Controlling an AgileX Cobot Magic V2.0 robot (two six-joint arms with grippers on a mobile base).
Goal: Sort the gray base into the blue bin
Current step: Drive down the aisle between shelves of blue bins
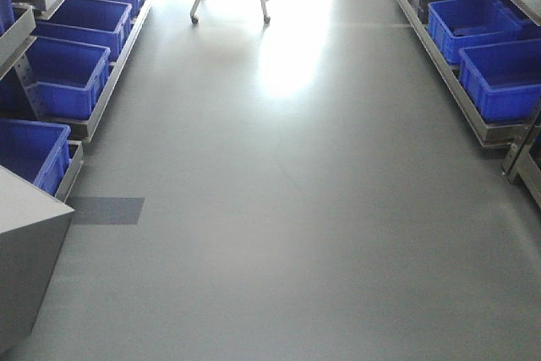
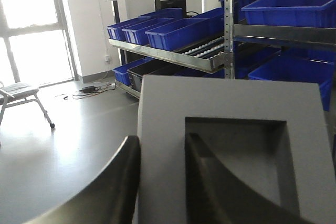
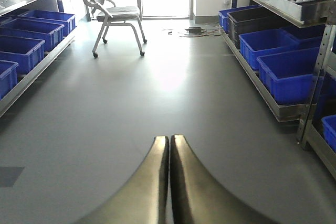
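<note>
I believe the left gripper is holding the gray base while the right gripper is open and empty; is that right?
Not quite. The right gripper is shut, fingertips pressed together with nothing between them, as the right wrist view shows. The left gripper does hold the gray base, one finger in its recess.

From here, the gray base (image 2: 231,103) runs off the bottom edge just below where the left gripper (image 2: 161,145) pinches its wall. Its lower end is out of sight. The inner finger (image 2: 210,192) covers a corner of the recess (image 2: 247,156), and both fingers are close blurs, cropped below. Beyond the base, the lowest blue bins (image 2: 286,72) are half hidden. Far ahead of the right gripper (image 3: 169,139), the floor cables (image 3: 191,31) are too small to tell apart.
</note>
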